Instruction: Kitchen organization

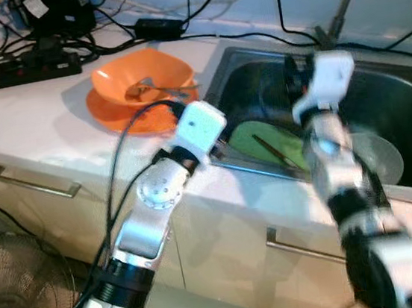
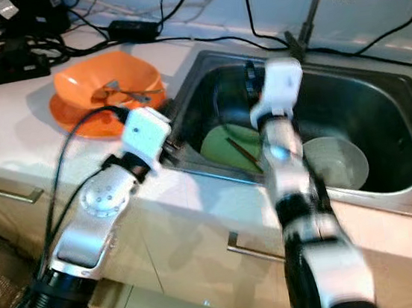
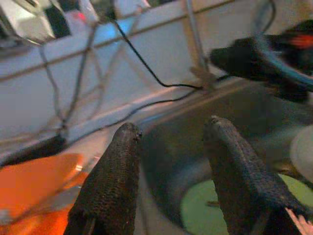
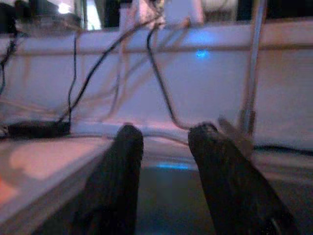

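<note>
Green and round, a plate (image 1: 268, 140) lay in the steel sink (image 1: 400, 111) at centre frame, a thin utensil (image 1: 272, 152) across it and a pale bowl (image 2: 335, 162) just beside. Both the left gripper (image 3: 168, 161) and right gripper (image 4: 164, 161) hovered spread apart and empty above the basin. Trailing cables (image 1: 252, 37) by the rim could snag an arm. Motion blur hid the utensil's type.

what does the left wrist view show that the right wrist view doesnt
Left wrist only: the green plate in the sink, the orange dishes on the counter, and the right arm reaching in. Both: a blue light on the back wall, open black fingers, cables along the wall and the faucet pipe.
</note>
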Robot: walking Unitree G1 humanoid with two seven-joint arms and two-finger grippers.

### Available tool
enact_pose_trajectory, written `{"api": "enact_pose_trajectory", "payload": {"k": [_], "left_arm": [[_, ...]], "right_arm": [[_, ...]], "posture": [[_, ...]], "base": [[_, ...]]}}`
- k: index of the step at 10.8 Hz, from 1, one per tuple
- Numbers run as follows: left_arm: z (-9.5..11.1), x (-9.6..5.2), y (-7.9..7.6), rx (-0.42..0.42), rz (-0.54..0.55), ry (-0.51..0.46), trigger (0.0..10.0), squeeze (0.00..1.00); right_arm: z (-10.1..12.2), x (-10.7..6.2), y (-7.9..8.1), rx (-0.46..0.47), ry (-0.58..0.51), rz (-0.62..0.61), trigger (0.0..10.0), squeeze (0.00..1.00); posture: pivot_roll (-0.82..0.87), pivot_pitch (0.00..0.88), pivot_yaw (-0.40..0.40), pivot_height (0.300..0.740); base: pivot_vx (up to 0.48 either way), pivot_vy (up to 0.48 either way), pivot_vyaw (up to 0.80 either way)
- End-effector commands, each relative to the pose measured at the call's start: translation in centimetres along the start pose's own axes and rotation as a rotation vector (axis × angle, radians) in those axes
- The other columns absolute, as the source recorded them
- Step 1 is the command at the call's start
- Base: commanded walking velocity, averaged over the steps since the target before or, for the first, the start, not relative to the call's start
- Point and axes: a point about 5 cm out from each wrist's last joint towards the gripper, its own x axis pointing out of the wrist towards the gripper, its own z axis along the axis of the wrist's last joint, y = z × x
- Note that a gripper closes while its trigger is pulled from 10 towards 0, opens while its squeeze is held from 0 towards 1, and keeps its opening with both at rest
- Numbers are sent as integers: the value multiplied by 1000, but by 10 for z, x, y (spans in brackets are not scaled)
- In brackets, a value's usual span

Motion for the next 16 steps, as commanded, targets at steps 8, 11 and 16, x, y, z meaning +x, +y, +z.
{"api": "enact_pose_trajectory", "payload": {"k": [8, 11, 16], "left_arm": [[-13, -19, 38, 480, 128, 69, 10000, 0], [-20, -19, 46, 596, 139, 141, 10000, 0], [-31, -4, 44, 665, 112, 200, 10000, 0]], "right_arm": [[-5, -40, 27, -5, 5, 81, 10000, 0], [-3, -39, 31, 5, 13, 87, 10000, 0], [-4, -39, 33, 12, 25, 90, 10000, 0]], "posture": [[56, 77, -73, 740], [56, 81, -72, 740], [50, 79, -73, 740]], "base": [[0, 0, 0], [0, 0, 0], [0, 0, 0]]}}
